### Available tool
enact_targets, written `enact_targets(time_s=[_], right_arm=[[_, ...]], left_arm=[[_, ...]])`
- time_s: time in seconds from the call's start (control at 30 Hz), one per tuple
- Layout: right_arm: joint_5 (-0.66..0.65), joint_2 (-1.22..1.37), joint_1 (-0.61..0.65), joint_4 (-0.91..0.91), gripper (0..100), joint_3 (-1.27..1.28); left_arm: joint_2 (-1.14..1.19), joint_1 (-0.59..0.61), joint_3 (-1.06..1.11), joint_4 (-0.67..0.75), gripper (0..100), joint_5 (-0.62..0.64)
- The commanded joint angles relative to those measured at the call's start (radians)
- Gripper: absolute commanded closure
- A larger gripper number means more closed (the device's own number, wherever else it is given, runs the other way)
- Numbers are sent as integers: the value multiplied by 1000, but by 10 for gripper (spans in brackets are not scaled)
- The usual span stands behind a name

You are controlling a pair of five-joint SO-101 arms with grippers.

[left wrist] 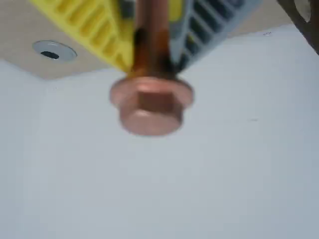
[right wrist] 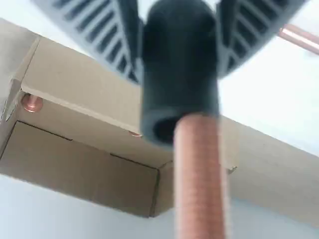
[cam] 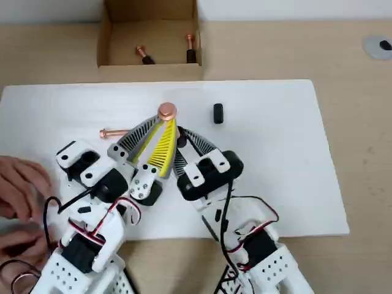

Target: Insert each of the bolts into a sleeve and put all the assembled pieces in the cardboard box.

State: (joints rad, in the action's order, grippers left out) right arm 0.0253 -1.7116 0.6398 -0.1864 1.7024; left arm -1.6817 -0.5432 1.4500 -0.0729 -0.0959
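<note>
I see the copper bolt (left wrist: 151, 102) clamped by its shank in my left end effector (left wrist: 152, 64), one yellow finger and one grey finger closed tight on it. Its flanged hex head sticks out past the fingertips. The plain end of the shank meets the open mouth of the black sleeve (right wrist: 179, 99), which my right end effector (right wrist: 179, 72) pinches between its two dark ribbed fingers. From the right wrist view I cannot tell how far the shank is in the bore, or whether it has entered at all.

From the high view, both end effectors meet above the middle of the white sheet (cam: 275, 171) that covers the near part of the wooden tabletop (cam: 355, 122), with the bolt head uppermost.

On the sheet a loose bolt (cam: 113, 132) lies flat just beside the left arm's grey finger, on the side away from the right arm. A spare sleeve (cam: 218, 113) stands by itself on the other side, near the two end effectors but touching nothing.

Past the far edge of the sheet sits the cardboard box (cam: 150, 72), open at the top. Inside it are two assembled pieces, one (cam: 145, 56) lying at a slant and the other (cam: 190, 48) nearly straight, a little apart from each other, each with its copper head pointing away from the arms.

A grey round fitting (cam: 376, 46) is set into the tabletop at the far right corner.
</note>
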Motion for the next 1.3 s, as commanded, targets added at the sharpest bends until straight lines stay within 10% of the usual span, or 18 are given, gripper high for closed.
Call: enact_targets(time_s=[0.0,1.27], right_arm=[[6,-21,-1,6,989,-2],[52,-13,1,3,989,-4]], left_arm=[[4,-18,15,17,995,0],[2,12,114,292,995,18]])
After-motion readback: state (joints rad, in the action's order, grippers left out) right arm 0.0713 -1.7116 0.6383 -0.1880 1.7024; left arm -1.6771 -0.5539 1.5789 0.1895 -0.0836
